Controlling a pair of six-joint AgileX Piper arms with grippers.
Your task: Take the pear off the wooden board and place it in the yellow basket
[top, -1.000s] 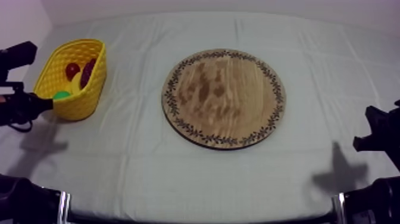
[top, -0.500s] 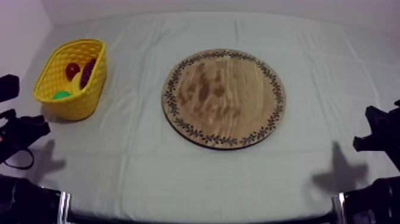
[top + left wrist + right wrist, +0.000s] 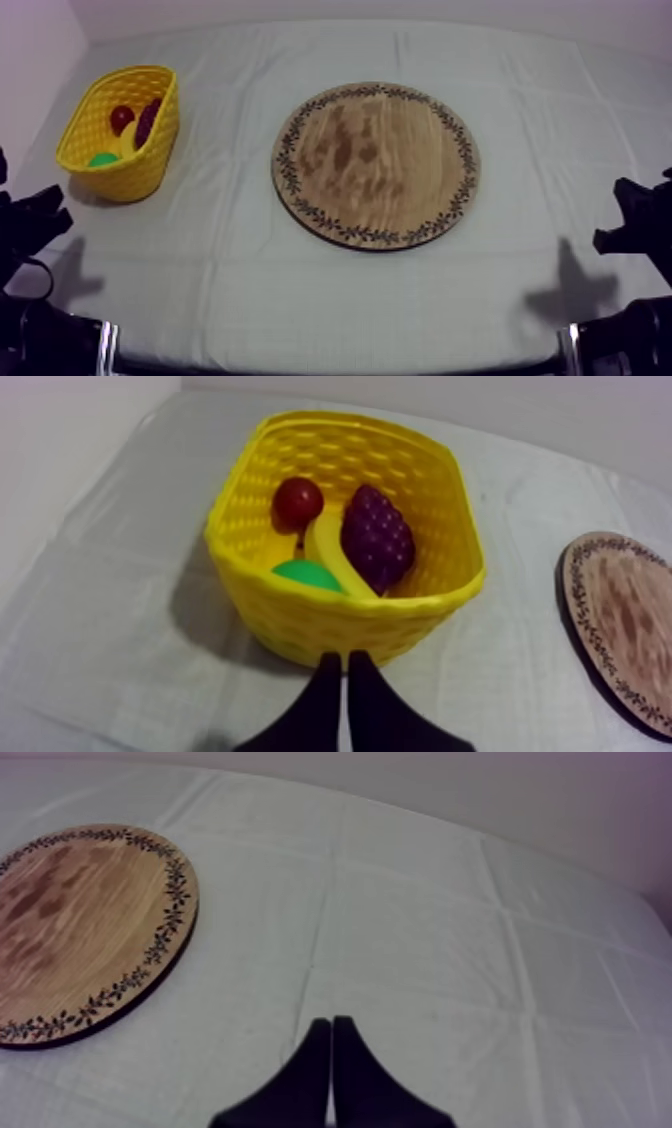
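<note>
Soft dim light, purplish cast, faint shadows

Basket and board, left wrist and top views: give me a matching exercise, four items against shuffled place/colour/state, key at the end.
Items
1. wooden board
2. pear
3. bunch of grapes
4. left gripper

Descriptions
A. green, low in the yellow basket
B. shut on nothing, facing the basket's wall
C. on the cloth, apart from the basket
D. purple, against the banana

Pairs: 1-C, 2-A, 3-D, 4-B
</note>
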